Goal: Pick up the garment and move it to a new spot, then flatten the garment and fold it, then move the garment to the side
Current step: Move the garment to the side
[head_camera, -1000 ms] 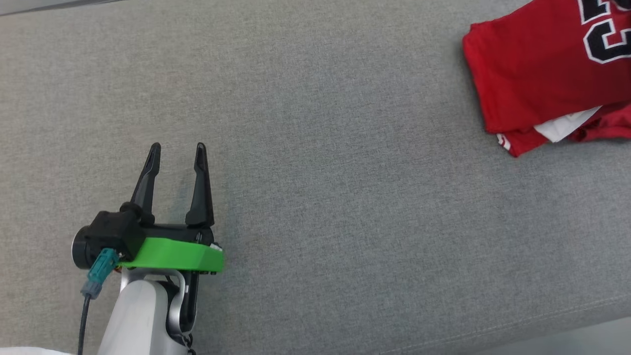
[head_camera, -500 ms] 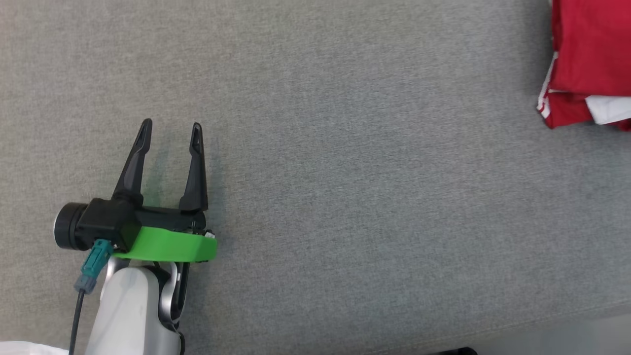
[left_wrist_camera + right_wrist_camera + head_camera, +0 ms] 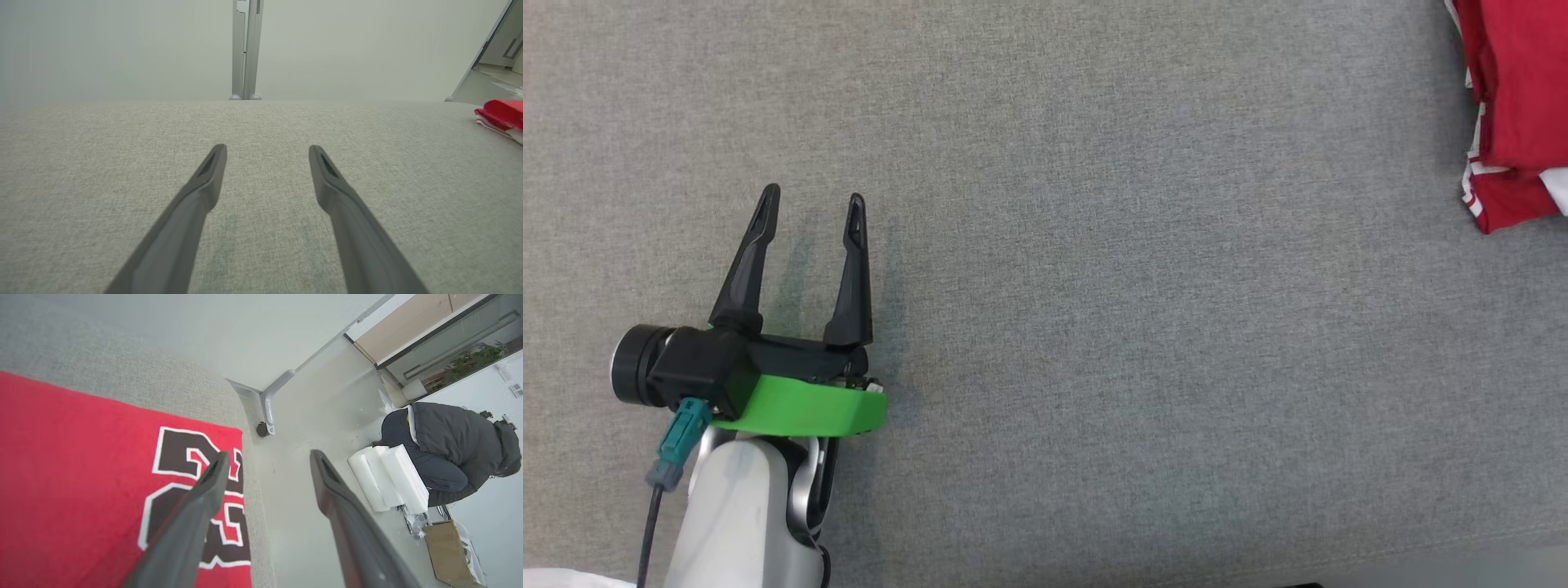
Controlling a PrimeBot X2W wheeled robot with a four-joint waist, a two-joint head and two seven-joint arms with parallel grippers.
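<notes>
The garment (image 3: 1515,106) is a folded red jersey with white trim, lying on the grey cloth surface (image 3: 1094,286) at the head view's far right edge. My left gripper (image 3: 812,198) rests open and empty at the lower left, far from it. The left wrist view shows the left gripper (image 3: 267,150) low over bare cloth, with the garment (image 3: 500,114) far off to the right. In the right wrist view my right gripper (image 3: 269,455) stands open with nothing in it. One finger is over the garment's (image 3: 81,465) black number, the other past the surface's edge.
Beyond the surface's right edge are pale floor, a grey frame leg with a caster (image 3: 267,404), a crouching person in a dark jacket (image 3: 449,449), white foam blocks (image 3: 388,477) and a cardboard box (image 3: 449,547). Bare cloth stretches between the left gripper and the garment.
In the head view the garment has slid toward the right edge and turned, so its number is cut off; the picture itself has shifted too. The left gripper stays open.
</notes>
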